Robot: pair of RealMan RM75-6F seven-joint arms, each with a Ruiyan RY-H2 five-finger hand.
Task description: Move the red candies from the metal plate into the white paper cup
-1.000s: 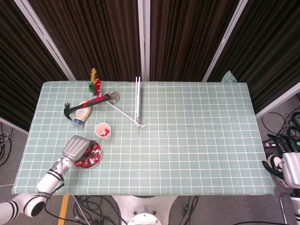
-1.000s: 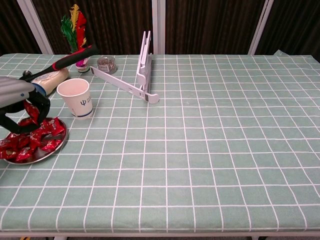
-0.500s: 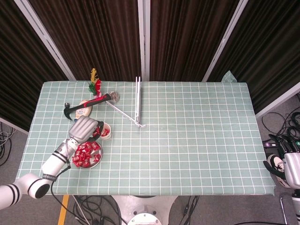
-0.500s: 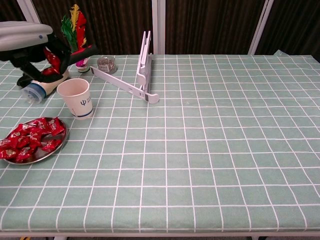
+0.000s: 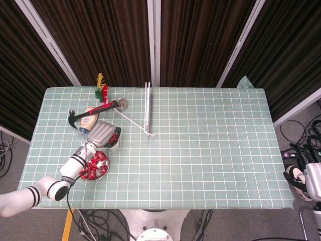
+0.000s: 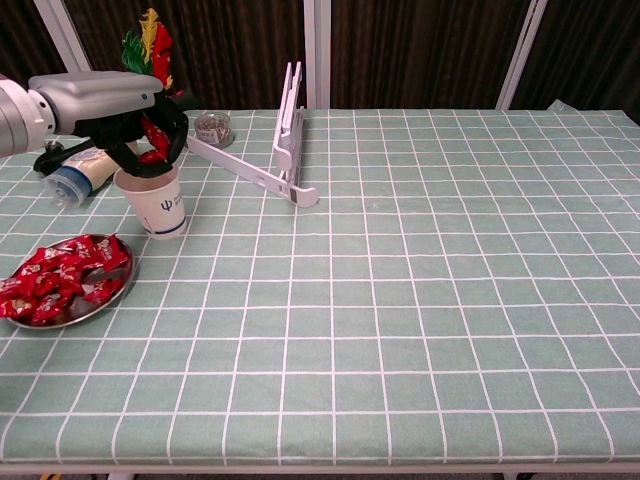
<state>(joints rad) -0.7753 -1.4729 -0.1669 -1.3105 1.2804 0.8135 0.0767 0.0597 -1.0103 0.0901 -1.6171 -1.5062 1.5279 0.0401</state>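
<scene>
1. Red candies (image 6: pixel 55 281) lie heaped on the metal plate (image 6: pixel 88 309) near the table's front-left corner; the chest view shows their crinkled wrappers, while the head view shows them partly hidden under the left forearm.
2. Just behind the plate stands the white paper cup (image 6: pixel 154 200), upright, mouth up. The left hand (image 6: pixel 140 125) hovers directly over its rim, fingers (image 6: pixel 176 128) curled down and pinching a red candy (image 6: pixel 152 155) at the cup's mouth.
3. From the head view, the hand's grey back (image 5: pixel 103 133) covers the cup almost wholly; both views show the pinched candy.
4. Only the head view shows the right hand (image 5: pixel 305 176), off the table past its right edge; whether its fingers are apart or together cannot be told.
5. Behind the cup lie a bottle (image 6: pixel 85 168) and a hammer (image 5: pixel 93 112), close together; a white folding stand (image 6: pixel 275 152) sits further right.
6. Green checked cloth (image 6: pixel 420 300) stretches bare across the table's middle and right.
</scene>
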